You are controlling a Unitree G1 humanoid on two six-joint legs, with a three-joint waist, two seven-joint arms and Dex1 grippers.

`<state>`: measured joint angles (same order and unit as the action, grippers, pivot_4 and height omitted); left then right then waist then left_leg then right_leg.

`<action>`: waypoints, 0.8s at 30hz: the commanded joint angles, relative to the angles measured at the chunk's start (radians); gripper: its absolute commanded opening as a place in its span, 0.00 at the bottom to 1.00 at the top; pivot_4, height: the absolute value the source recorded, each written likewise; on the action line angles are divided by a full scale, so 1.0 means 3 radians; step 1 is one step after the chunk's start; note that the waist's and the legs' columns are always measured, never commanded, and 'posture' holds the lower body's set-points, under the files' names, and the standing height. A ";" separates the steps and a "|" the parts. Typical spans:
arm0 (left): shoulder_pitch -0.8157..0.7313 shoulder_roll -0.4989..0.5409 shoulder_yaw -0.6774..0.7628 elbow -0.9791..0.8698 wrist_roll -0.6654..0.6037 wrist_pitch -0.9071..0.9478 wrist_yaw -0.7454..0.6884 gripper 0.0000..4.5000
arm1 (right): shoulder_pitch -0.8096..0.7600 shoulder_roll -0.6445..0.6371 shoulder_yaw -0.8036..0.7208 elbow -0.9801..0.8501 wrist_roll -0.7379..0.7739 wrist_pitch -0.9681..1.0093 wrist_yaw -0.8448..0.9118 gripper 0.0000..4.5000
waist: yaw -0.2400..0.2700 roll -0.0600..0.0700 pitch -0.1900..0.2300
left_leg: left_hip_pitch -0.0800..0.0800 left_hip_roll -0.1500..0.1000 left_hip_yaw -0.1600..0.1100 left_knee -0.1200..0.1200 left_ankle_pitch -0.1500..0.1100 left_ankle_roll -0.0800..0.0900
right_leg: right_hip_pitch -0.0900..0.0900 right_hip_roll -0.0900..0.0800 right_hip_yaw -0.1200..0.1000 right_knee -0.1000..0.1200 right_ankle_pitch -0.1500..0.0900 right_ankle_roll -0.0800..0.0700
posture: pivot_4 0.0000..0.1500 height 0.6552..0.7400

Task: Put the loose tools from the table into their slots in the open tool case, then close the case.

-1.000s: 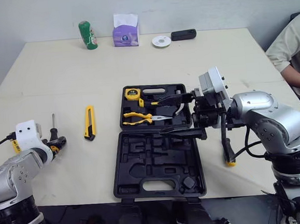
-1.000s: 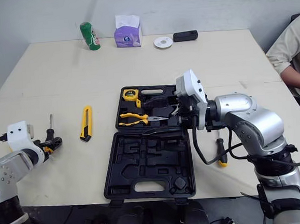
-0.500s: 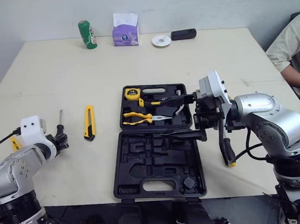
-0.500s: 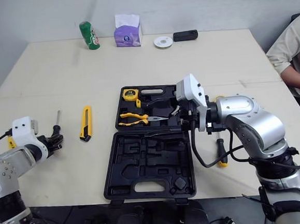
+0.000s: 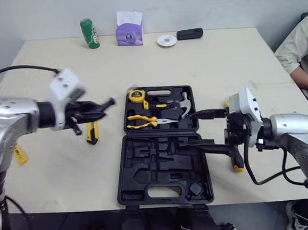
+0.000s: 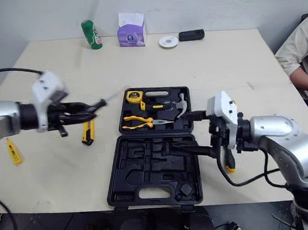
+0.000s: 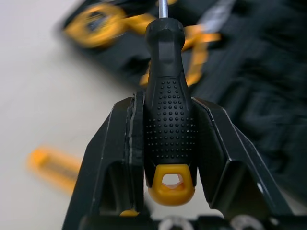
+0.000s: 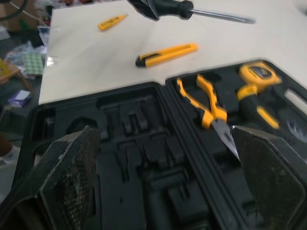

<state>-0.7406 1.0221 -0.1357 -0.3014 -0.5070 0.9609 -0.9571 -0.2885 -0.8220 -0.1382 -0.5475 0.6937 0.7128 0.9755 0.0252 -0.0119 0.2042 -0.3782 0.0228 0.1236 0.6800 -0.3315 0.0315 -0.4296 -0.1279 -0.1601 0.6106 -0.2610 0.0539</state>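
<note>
L gripper (image 5: 92,110) is clamped on a black dimpled-rubber screwdriver with a yellow end cap (image 7: 165,96). In the L wrist view both black fingers (image 7: 120,143) press flat on the handle's sides, w/ the steel shaft pointing away from the wrist. From the head views we see the tool held over the beige table (image 5: 44,75), just L of the open black plastic tool case (image 5: 123,189), shaft aimed at the case's far-L corner.

R gripper (image 5: 187,128) has its jaws spread wide w/ nothing between them. It reaches in from the case's R side, over the hinge line.

In the far half of the case we see a yellow round tape measure (image 5: 136,95), yellow-handled pliers (image 5: 142,119) & a steel-headed hammer (image 5: 182,103). The near half shows bare moulded slots.

Loose on the table:
- a yellow utility knife (image 6: 87,132), under the L gripper
- a small yellow pen-shaped tool (image 5: 19,155), far L
- a 2nd black-and-yellow-handled screwdriver (image 6: 228,161), R of the case beside the R gripper

At the far edge are a green can (image 5: 89,34), purple tissue box (image 5: 129,29), white disc (image 5: 166,40) & a black oblong device (image 5: 190,34). A person's arm in a light sleeve (image 5: 298,53) is at the far R.
</note>
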 commanded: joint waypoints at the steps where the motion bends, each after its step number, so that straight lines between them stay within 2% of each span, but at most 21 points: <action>1: -0.0236 -0.0061 -0.0389 0.0033 0.0173 -0.0292 -0.0425 0.23 | 0.0209 -0.0097 -0.0245 -0.0260 0.0116 0.0055 -0.0090 1.00 | -0.0016 -0.0001 0.0001 | 0.0000 0.0005 0.0006 0.0000 0.0001 0.0002 | 0.0000 0.0008 0.0003 0.0002 0.0001 0.0001 | 1.00 0.83; 5: -0.0530 -0.0282 -0.0862 0.0288 0.0483 -0.0510 -0.0702 0.23 | 0.0583 -0.0189 -0.0353 -0.0448 0.0071 0.0077 -0.0183 1.00 | 0.0004 -0.0001 0.0001 | 0.0000 0.0019 0.0007 0.0005 0.0006 -0.0004 | 0.0000 0.0037 0.0008 -0.0003 0.0000 -0.0001 | 1.00 0.83; 11: -0.0736 -0.0450 -0.1315 0.0689 0.1055 -0.0973 -0.1007 0.23 | 0.0853 -0.0149 -0.0379 -0.0583 0.0012 0.0018 -0.0374 1.00 | 0.0001 -0.0001 0.0001 | 0.0002 0.0023 0.0006 0.0006 0.0006 -0.0005 | -0.0001 0.0039 0.0015 -0.0006 -0.0002 -0.0006 | 1.00 0.83; 24: -0.0655 -0.0749 -0.1399 0.0916 0.1570 -0.1096 -0.1019 0.23 | 0.1037 -0.0158 -0.0413 -0.0657 0.0045 -0.0043 -0.0530 1.00 | 0.0006 -0.0001 0.0001 | -0.0001 0.0022 0.0002 0.0012 0.0008 0.0001 | 0.0001 0.0039 0.0011 -0.0003 -0.0002 -0.0004 | 1.00 0.83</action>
<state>-0.9367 0.8016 -0.5658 -0.0230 -0.0599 0.6324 -1.2698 0.0219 -0.8679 -0.2338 -0.7071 0.6935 0.7195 0.8205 0.0269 -0.0122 0.2045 -0.3786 0.0294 0.1240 0.6835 -0.3292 0.0317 -0.4294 -0.1164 -0.1567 0.6097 -0.2615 0.0527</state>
